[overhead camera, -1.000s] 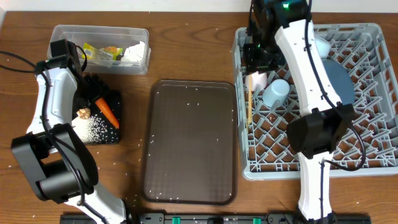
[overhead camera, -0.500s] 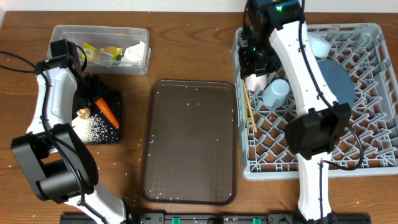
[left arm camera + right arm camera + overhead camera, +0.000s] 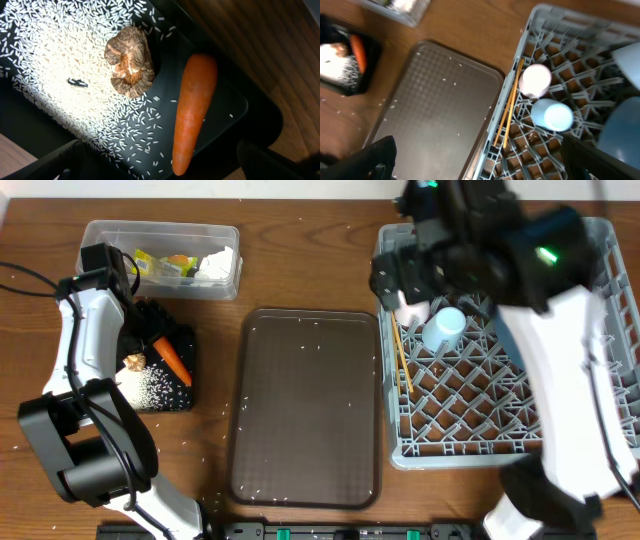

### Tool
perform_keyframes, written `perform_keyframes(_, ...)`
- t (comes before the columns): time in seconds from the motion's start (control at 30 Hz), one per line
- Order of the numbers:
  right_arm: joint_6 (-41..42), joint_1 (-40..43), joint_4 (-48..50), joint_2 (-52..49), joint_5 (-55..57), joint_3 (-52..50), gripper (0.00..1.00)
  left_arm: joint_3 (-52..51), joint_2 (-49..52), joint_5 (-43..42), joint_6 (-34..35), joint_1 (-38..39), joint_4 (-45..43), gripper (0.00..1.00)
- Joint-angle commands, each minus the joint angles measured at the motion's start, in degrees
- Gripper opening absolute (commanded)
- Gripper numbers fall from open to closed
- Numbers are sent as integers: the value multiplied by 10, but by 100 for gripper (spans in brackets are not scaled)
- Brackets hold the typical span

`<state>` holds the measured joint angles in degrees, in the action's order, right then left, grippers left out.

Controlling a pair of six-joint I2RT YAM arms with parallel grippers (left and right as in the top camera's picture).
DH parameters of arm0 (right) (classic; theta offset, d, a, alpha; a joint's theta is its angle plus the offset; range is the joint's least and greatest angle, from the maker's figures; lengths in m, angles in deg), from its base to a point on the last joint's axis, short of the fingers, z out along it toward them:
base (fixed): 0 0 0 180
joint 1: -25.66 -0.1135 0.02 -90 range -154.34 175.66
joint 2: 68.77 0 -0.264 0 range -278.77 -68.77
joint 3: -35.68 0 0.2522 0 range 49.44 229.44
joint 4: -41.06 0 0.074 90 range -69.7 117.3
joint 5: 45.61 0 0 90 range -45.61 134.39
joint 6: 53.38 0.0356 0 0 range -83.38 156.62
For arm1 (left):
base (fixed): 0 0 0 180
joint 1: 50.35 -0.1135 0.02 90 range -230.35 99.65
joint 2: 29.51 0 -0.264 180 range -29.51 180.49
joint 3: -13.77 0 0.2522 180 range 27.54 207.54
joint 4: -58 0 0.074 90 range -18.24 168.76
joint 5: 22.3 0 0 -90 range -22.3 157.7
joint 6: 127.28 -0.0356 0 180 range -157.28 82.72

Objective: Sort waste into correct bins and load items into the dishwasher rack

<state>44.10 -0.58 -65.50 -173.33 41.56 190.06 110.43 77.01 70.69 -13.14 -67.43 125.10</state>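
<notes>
While the left hand hangs open over the black tray, the right hand gapes empty above the rack edge.

The dark brown rectangular serving tray lies at the table's middle. Left of it sits the shallow black rectangular tray, holding the loose white rice, the small brown food lump and, just right of the lump, the orange carrot. Behind that tray stands the clear rectangular plastic tub; inside it, the yellow-green wrapper lies left of the crumpled white tissue. Right of the serving tray stands the large square grey plastic crate. Along its left edge lie the 2 thin wooden chopsticks, with the pale pink cup and the light-blue cup just right of them.
</notes>
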Motion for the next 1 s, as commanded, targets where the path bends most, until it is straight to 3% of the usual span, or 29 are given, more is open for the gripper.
perform_keyframes(0.0, -32, -12, -41, 21, 35, 0, 99, -3, 7, 1, 1, 1, 1, 98)
perform_keyframes(0.23, -54, 19, -45, 83, 101, -1, 99, -3, 7, 1, 1, 1, 1, 98)
perform_keyframes(0.6, -54, 182, -33, 158, 86, -38, 99, -3, 7, 1, 1, 1, 1, 98)
perform_keyframes(0.77, -64, 239, 109, 274, 67, -220, 99, -3, 7, 1, 1, 1, 1, 98)
perform_keyframes(0.97, -102, 283, 414, 459, 56, -584, 99, -3, 7, 1, 1, 1, 1, 98)
